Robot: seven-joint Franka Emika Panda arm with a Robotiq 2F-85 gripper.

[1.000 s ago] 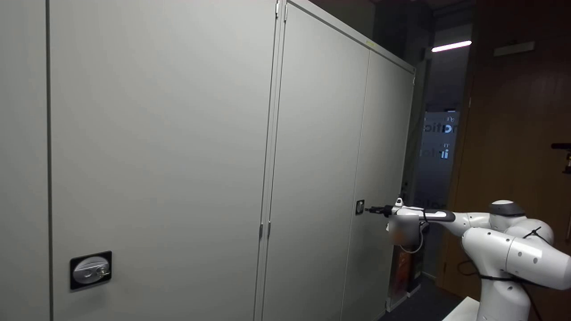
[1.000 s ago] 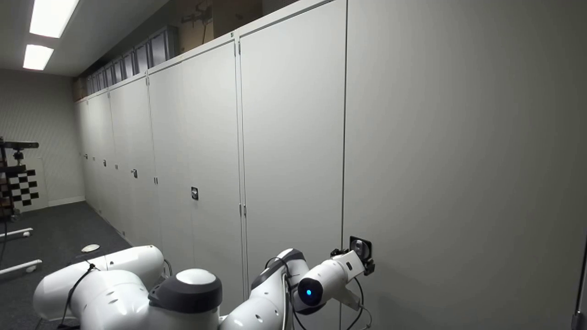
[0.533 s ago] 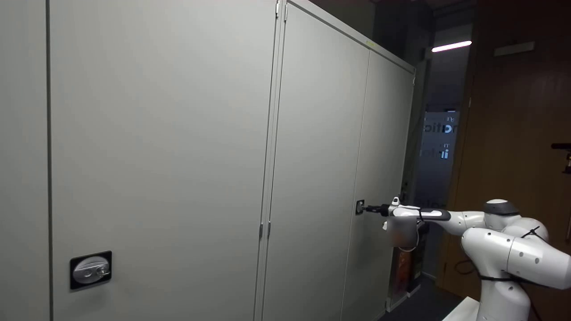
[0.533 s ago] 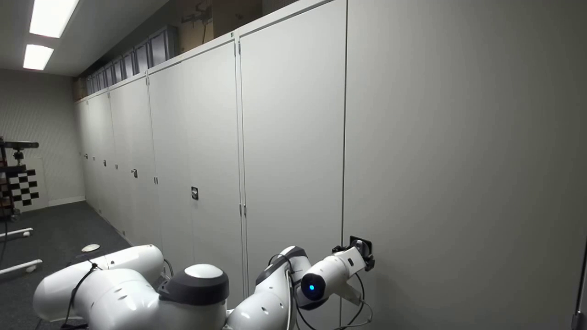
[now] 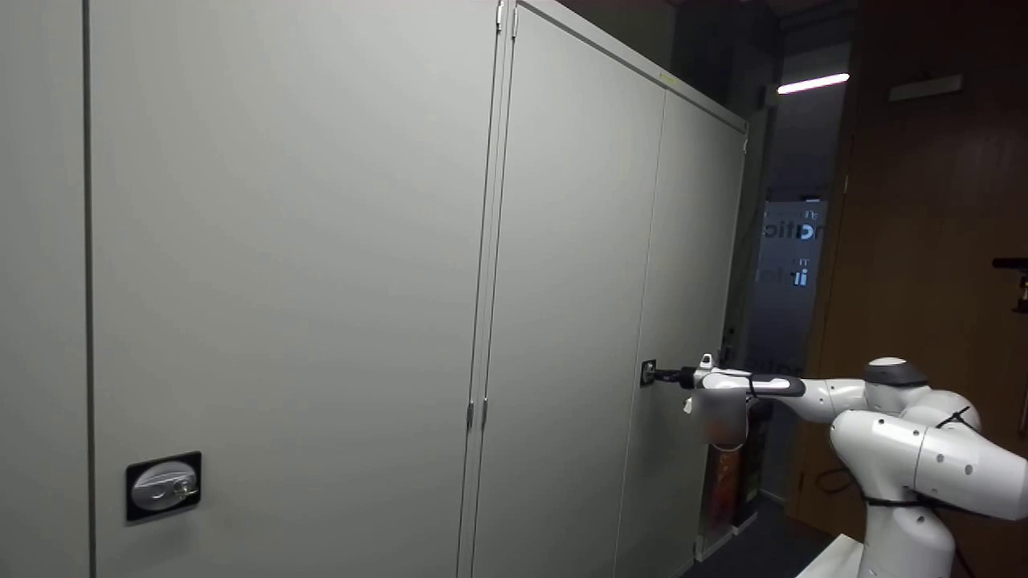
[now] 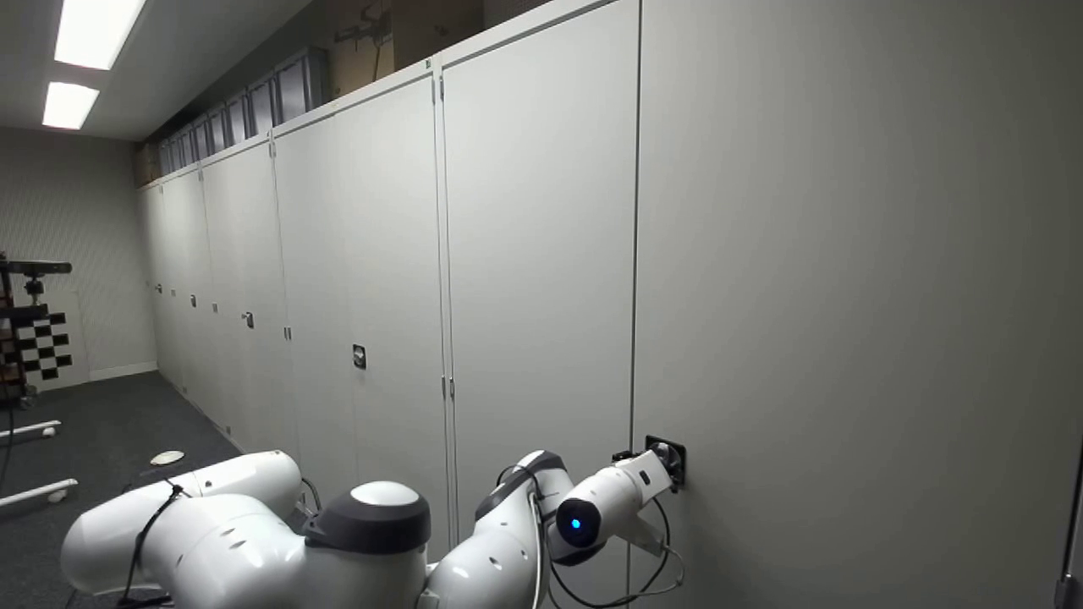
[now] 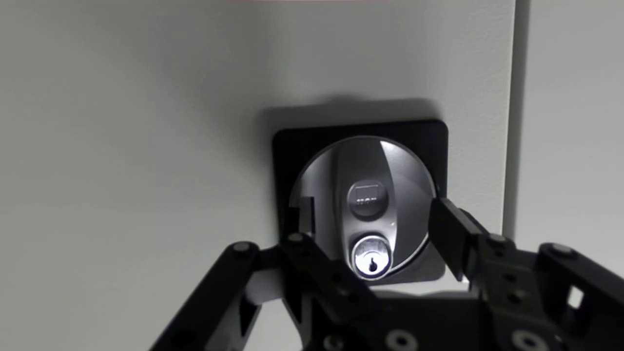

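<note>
Straddling the silver handle (image 7: 366, 197), the gripper (image 7: 372, 214) stands jaws apart

Here at the cabinet latch (image 7: 360, 195) we find the gripper (image 7: 370, 214), straddling the latch's ridge (image 7: 365, 161), and a lock cylinder (image 7: 372, 258) sits in that ridge's end. The door seam (image 6: 634, 254) runs just left of the latch in both exterior views; higher up, boxes (image 6: 294, 89) stand in a row atop the cabinets (image 6: 389, 211).
</note>
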